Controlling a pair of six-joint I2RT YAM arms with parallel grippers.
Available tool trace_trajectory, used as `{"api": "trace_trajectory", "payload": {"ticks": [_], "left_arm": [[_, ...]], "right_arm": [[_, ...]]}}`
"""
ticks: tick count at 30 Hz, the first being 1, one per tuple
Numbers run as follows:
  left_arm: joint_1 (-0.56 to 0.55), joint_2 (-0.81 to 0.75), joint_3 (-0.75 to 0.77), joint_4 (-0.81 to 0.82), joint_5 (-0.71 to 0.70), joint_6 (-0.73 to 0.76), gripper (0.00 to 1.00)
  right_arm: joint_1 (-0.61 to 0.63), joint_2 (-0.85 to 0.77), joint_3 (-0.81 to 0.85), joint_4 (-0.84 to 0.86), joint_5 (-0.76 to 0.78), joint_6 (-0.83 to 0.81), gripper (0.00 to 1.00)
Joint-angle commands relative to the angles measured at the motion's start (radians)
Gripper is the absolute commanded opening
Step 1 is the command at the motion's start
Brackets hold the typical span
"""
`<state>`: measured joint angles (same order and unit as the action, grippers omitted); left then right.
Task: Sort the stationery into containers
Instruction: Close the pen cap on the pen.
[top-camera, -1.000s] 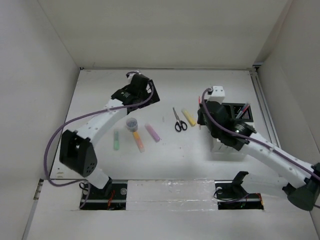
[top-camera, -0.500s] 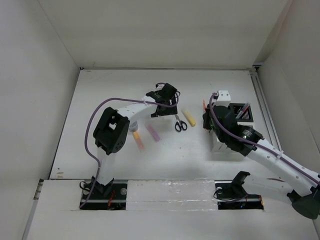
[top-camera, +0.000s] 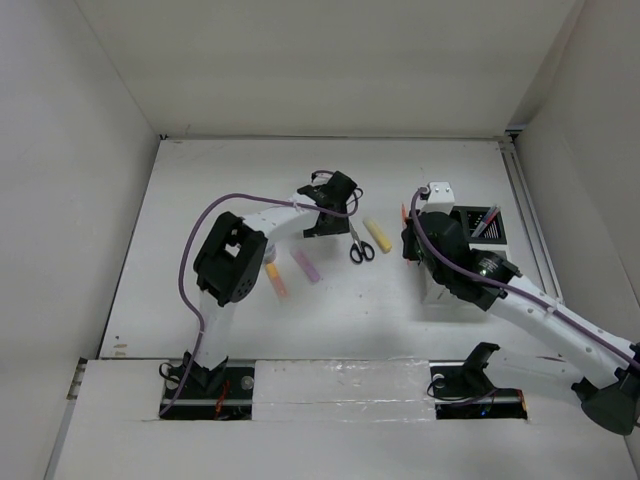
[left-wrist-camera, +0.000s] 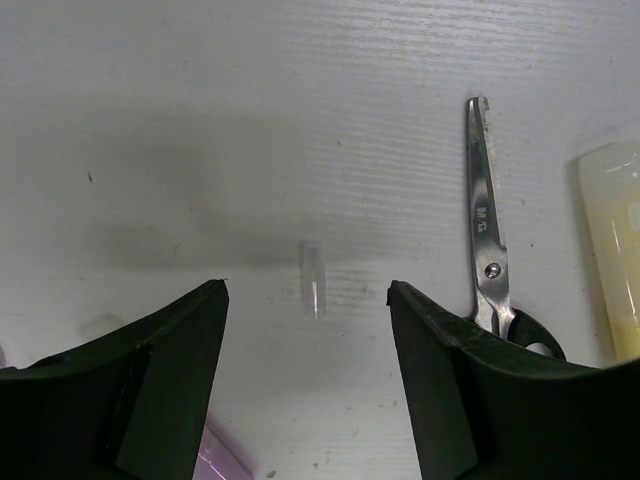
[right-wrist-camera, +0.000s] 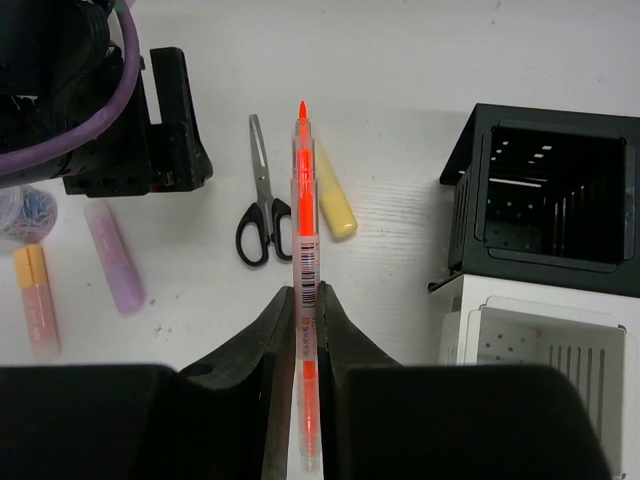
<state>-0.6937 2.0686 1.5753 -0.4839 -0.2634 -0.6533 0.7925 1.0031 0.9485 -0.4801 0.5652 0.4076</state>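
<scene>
One thin red pen, clear-barrelled with a barcode label and a bare red tip, is pinched tight between the right gripper's jaws. It is held just right of the scissors, parallel to their blades. A stubby yellow marker lies just right of the scissors. The purple marker and orange marker lie to their left, and the organizer is farther right. Just left of the scissors, the left gripper stands spread, straddling a small clear sliver on the table.

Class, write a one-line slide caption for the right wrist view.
Right gripper clamps a red pen, tip pointing up past the scissors and yellow marker, organizer at right.
</scene>
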Motion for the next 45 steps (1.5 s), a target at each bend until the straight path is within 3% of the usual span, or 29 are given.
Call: {"api": "trace_trajectory", "payload": {"ticks": [1, 27, 31, 38, 39, 45], "left_arm": [[-0.004, 0.011, 0.022, -0.021, -0.031, -0.011, 0.61], [-0.013, 0.108, 0.075, -0.11, -0.086, -0.031, 0.35], [-0.013, 0.117, 0.075, -0.11, -0.077, -0.031, 0.21], [-0.013, 0.136, 0.065, -0.11, -0.048, -0.031, 0.06], [-0.013, 0.136, 0.065, -0.11, -0.048, -0.022, 0.01], [-0.013, 0.101, 0.054, -0.101, -0.039, -0.012, 0.0]], "right_arm": [[0.004, -0.008, -0.002, 0.06, -0.005, -0.01, 0.0], [0.004, -0.017, -0.03, 0.078, -0.014, -0.01, 0.0], [0.004, -0.017, -0.03, 0.078, -0.014, -0.01, 0.0], [0.004, -0.035, -0.03, 0.078, -0.014, -0.01, 0.0], [0.004, -0.035, -0.03, 0.078, -0.014, -0.01, 0.0], [0.004, -0.035, -0.03, 0.103, -0.056, -0.01, 0.0]]}}
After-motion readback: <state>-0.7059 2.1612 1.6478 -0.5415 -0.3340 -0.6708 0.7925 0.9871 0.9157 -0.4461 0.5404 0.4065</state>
